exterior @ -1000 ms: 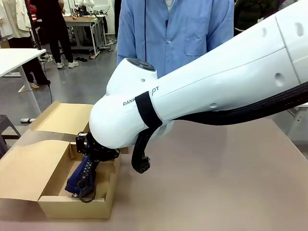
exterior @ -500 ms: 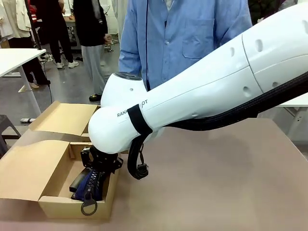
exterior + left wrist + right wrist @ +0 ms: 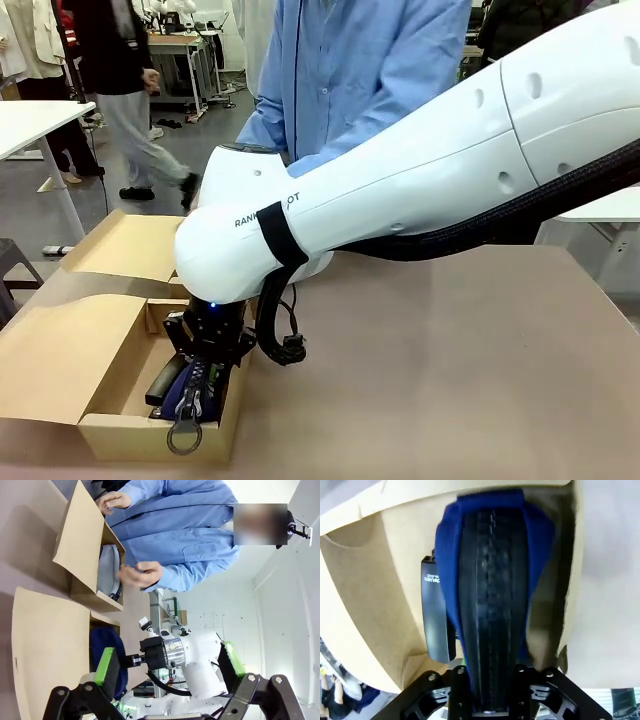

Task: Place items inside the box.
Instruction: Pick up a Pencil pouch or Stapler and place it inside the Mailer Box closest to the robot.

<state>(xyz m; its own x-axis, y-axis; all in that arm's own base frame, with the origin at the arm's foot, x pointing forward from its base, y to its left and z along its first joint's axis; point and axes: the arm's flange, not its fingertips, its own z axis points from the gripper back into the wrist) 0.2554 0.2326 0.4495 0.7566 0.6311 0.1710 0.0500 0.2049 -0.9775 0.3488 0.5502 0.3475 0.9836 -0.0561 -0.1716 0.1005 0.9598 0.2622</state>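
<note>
— Where did things stand with the pouch [image 3: 188, 398]?

— Your right claw [image 3: 203, 378] was open around it, low inside the box [image 3: 110, 428]. The pouch lay lengthwise between the side walls. The stapler [image 3: 436, 615] lay on the box floor just beside it. The pouch's lower end reached the near wall, and its zip ring [image 3: 185, 437] dangled over that wall, outside.

— So should I simply have let go?

— Not yet, I'd say. A plain drop risked leaving that end propped on the rim with the ring outside. You'd have done better to tip the pouch flatter and draw it back from the near wall, clear of the stapler. But the fingers were already spread.

— And the left claw [image 3: 169, 662]?

— It stood wide with nothing in it, well apart from the box. It looked across at the box and at the person's hand [image 3: 142, 575]. That suited the step, since you needed it out of the right arm's way.
</note>
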